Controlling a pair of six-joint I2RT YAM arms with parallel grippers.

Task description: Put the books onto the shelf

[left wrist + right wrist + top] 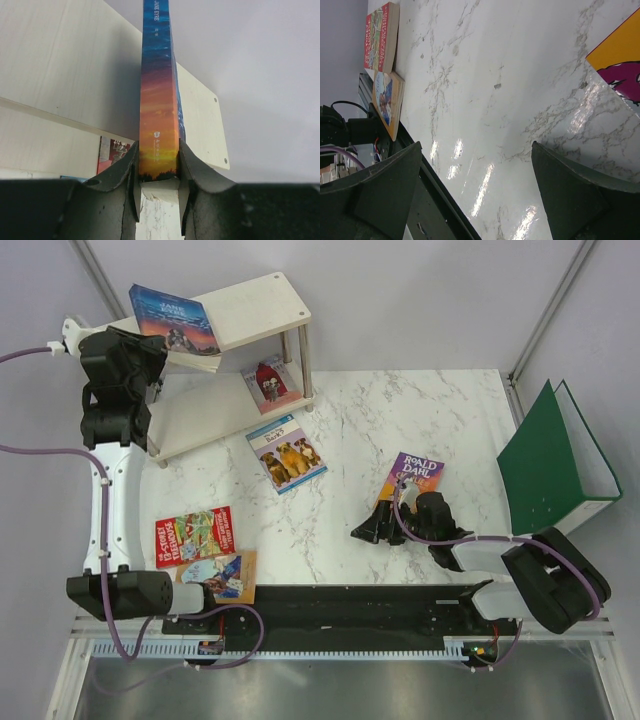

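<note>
Shelf (262, 302): two cream-white boards on thin silver legs, at the far-left corner of the surface.

Jane Eyre paperback (159, 100): blue cover, spine fading blue to orange. It is clamped at its lower end between the left fingers (120, 170) and held tilted over the left end of the top board.

Red-covered book (270, 380): right end of the lower board, tilted; title unreadable.

Dogs book (287, 453): white-blue, flat, face up, just in front of the shelf.

Roald Dahl book (415, 472): purple and yellow, flat, right of centre.

Treehouse book (194, 535): red, flat, near the left edge.

Orange-brown book (222, 578): blue picture, flat, just beside the Treehouse book, at the near edge.
</note>
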